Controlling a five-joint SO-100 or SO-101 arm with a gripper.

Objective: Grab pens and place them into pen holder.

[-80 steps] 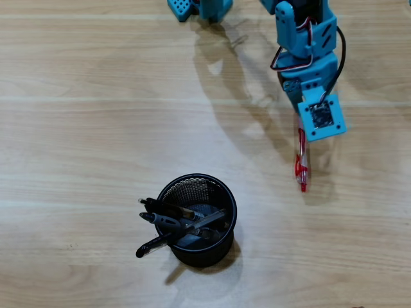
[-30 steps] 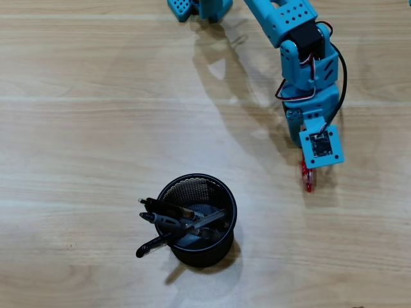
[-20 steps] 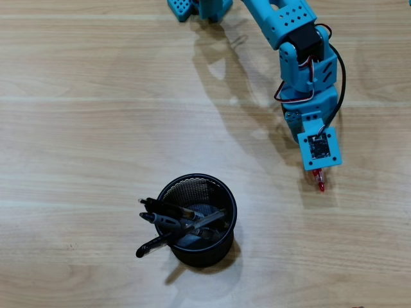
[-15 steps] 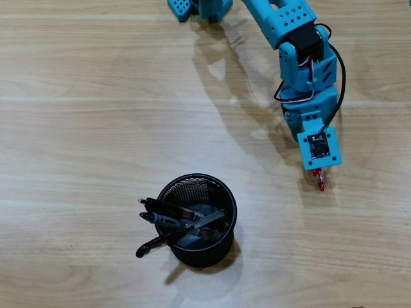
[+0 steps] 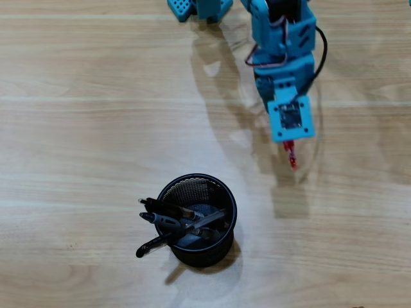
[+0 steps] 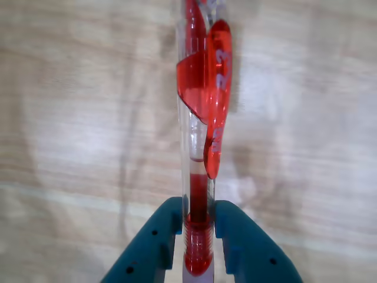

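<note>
Clamped between the two teal fingers (image 6: 168,236) in the wrist view: a red pen (image 6: 200,112) with clear barrel and red clip, running straight away from the camera. Gripper (image 6: 198,227) closed on its lower end, both fingers pressed against the barrel. Wooden table (image 6: 70,118) behind, blurred, so apparently lifted clear of the surface, though not certain from this view.

Seen from overhead: blue arm (image 5: 282,45) at upper right, only the red tip of the pen (image 5: 290,154) showing below the wrist camera board. Black mesh pen holder (image 5: 198,219) at lower centre, well apart from the gripper, down and to the left in that view. Already inside the holder: several dark pens (image 5: 168,221), about three or four, leaning out over its left rim. No loose pen visible anywhere else on the table.

Judged from this: most of the task done, grasp of the red pen secured. Left to do: carry across to the holder, bring the tip over the opening, release.
</note>
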